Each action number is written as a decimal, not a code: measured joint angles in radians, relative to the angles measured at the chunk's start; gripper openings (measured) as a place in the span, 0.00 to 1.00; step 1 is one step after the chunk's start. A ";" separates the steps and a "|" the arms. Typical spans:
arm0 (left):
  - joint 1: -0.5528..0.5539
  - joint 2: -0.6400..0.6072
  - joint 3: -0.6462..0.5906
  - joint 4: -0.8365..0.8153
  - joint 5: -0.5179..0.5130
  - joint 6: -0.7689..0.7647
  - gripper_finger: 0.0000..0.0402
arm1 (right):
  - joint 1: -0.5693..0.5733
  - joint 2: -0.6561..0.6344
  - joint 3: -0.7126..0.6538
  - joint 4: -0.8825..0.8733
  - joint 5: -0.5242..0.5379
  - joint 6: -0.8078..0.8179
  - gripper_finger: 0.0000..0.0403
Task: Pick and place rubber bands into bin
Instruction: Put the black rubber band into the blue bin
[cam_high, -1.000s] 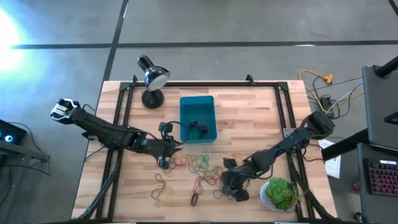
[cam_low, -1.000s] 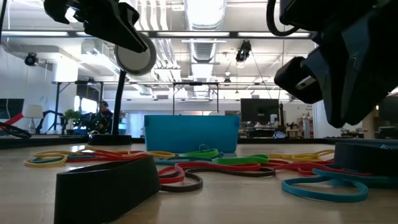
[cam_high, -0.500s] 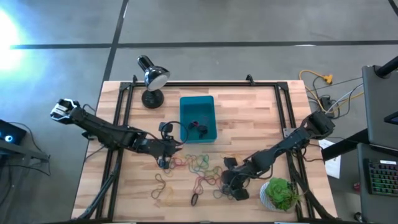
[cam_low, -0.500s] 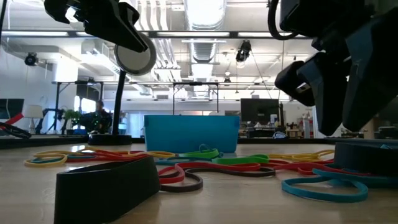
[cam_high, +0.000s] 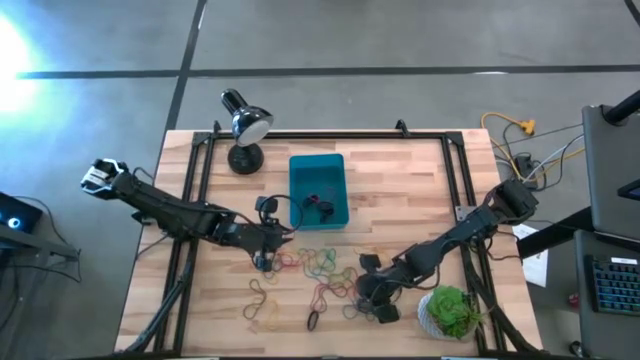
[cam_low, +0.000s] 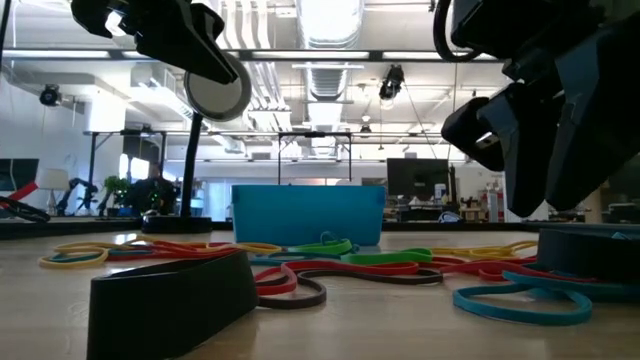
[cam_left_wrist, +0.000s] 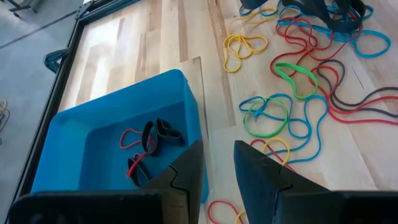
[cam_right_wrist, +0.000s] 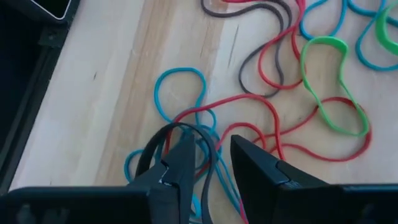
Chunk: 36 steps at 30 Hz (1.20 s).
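I see thin, floppy rubber bands (cam_high: 318, 266) tangled mid-tabletop on pale wood planks (cam_high: 400, 190), few inside the smooth teal bin (cam_high: 318, 190) beyond. Left gripper (cam_left_wrist: 216, 167) jaws narrow, empty; right gripper (cam_right_wrist: 211, 163) jaws narrow, a black band on the table below them.

We see our right gripper (cam_right_wrist: 211, 163) has parted its fingers (cam_right_wrist: 256, 167) since a second ago; a black rubber band (cam_right_wrist: 186, 140) rests on the table below them.
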<state>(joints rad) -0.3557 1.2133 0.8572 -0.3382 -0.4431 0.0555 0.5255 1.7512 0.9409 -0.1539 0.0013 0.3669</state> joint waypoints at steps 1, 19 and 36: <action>0.000 0.000 0.000 0.001 0.000 0.000 0.19 | 0.002 0.007 0.000 0.008 0.000 0.000 0.24; -0.001 0.000 0.000 0.006 0.000 0.002 0.19 | 0.009 0.057 0.015 0.000 0.000 -0.015 0.10; 0.000 0.000 0.000 0.007 0.000 0.002 0.19 | 0.008 -0.049 0.022 0.001 0.101 -0.083 0.02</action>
<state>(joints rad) -0.3553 1.2129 0.8570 -0.3314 -0.4432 0.0578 0.5340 1.7023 0.9629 -0.1534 0.1019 0.2844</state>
